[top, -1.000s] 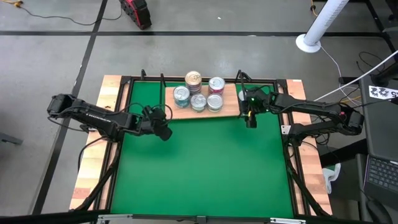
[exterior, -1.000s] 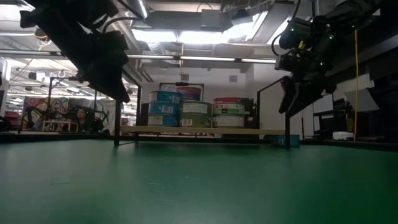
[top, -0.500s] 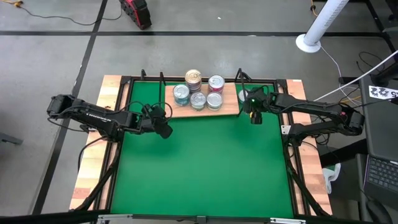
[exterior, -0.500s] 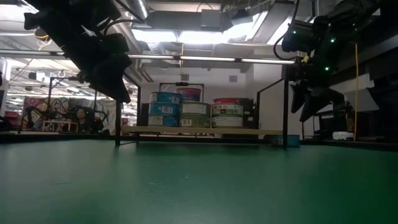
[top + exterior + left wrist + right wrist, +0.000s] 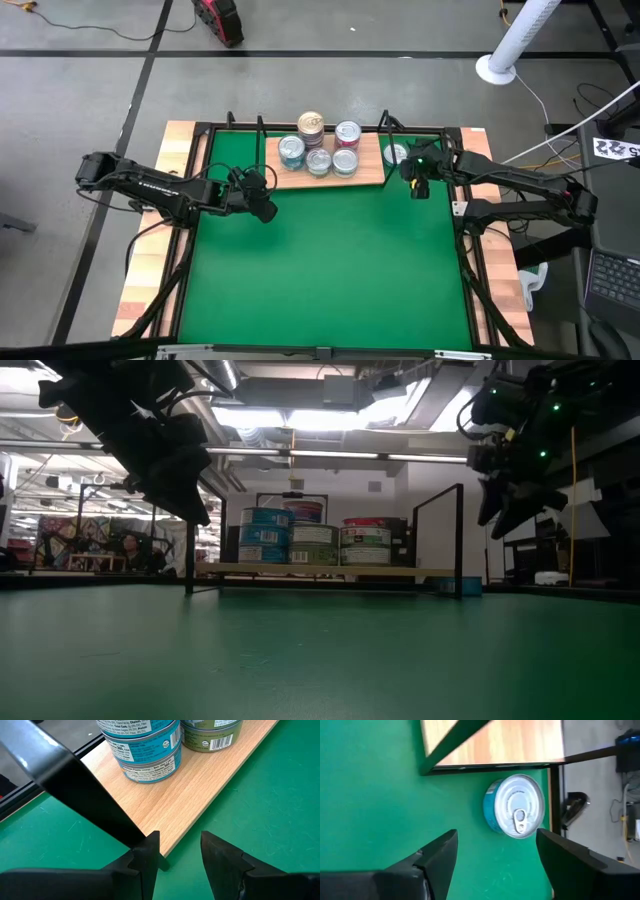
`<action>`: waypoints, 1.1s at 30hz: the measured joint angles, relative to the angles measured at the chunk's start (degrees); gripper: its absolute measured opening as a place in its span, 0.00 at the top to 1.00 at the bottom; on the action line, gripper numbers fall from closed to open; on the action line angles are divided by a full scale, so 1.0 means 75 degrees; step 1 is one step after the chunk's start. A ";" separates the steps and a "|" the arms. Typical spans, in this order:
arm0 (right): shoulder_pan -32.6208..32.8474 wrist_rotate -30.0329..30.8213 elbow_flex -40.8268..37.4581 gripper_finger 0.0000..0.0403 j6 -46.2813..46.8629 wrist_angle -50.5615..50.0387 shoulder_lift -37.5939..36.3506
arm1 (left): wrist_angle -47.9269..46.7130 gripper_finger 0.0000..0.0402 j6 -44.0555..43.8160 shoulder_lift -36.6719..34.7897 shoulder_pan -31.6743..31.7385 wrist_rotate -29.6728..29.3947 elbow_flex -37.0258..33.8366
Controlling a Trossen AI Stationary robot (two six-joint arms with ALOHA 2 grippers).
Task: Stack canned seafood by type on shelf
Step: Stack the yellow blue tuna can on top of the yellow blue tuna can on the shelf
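Note:
Several canned seafood tins [image 5: 318, 150] stand in stacks on the wooden shelf [image 5: 368, 172] at the far side of the green mat. In the low view these are a blue-labelled stack [image 5: 265, 535], a green one [image 5: 315, 545] and a red-topped one [image 5: 367, 540]. A lone blue tin with a silver pull-tab lid [image 5: 516, 806] [image 5: 395, 153] sits on its base on the mat, just past the shelf's right end. My right gripper [image 5: 418, 186] [image 5: 497, 851] hovers open near that tin, above the mat. My left gripper [image 5: 263, 208] [image 5: 177, 851] hangs open off the shelf's near left corner.
Thin black wire posts [image 5: 460, 535] stand at the shelf's ends; one crosses the left wrist view [image 5: 75, 790]. The table's black frame rail [image 5: 555, 795] runs close beside the lone tin. The green mat [image 5: 320, 270] spreads toward the near edge.
My right gripper has moved toward the table's right edge and risen slightly, passing from in front of the shelf's right post to beyond it, by the lone tin. The left arm has barely moved. The tins have stayed put.

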 joint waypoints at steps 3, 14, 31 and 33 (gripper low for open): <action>-0.0046 0.0087 0.0000 0.33 -0.0174 0.0079 -0.0021 | 0.0000 0.65 -0.0003 0.0000 0.0000 0.0000 0.0000; -0.1703 -0.1241 0.0012 0.33 -0.0638 0.0518 0.0737 | 0.0023 0.65 -0.0023 0.0000 -0.0003 0.0003 0.0000; -0.2448 -0.2099 0.0015 0.33 -0.1037 0.1638 0.2377 | 0.0026 0.65 -0.0017 0.0000 -0.0003 0.0009 -0.0003; -0.2448 -0.2099 0.0015 0.33 -0.1037 0.1738 0.2506 | 0.0026 0.65 -0.0007 0.0000 -0.0003 0.0009 0.0000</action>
